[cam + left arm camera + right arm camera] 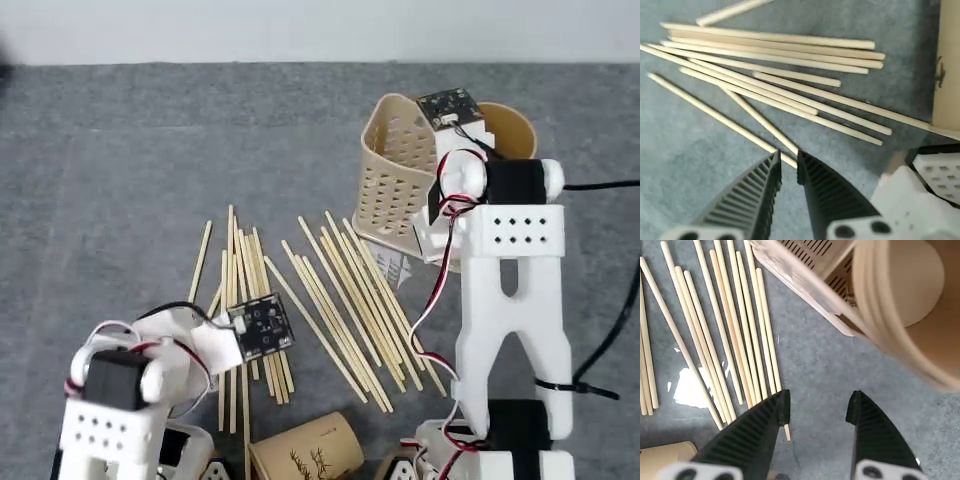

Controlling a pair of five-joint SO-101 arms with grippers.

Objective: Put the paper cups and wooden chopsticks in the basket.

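Many wooden chopsticks (345,300) lie scattered on the grey cloth between the arms. The beige perforated basket (400,175) stands at the back right, with a stack of paper cups in it, partly behind the right arm. Another paper cup (305,450) lies on its side at the front edge. My left gripper (787,162) is low over the left pile, its fingers (767,180) closed to a narrow gap above the ends of two chopsticks (760,125). My right gripper (817,407) hangs open over bare cloth, between the chopsticks (735,325) and the basket (810,270), with the stacked cups close by.
A small white scrap (395,265) lies under the chopsticks near the basket. Open cloth (120,150) stretches across the back left. Both arm bases (110,430) stand at the front edge, with cables trailing off the right arm.
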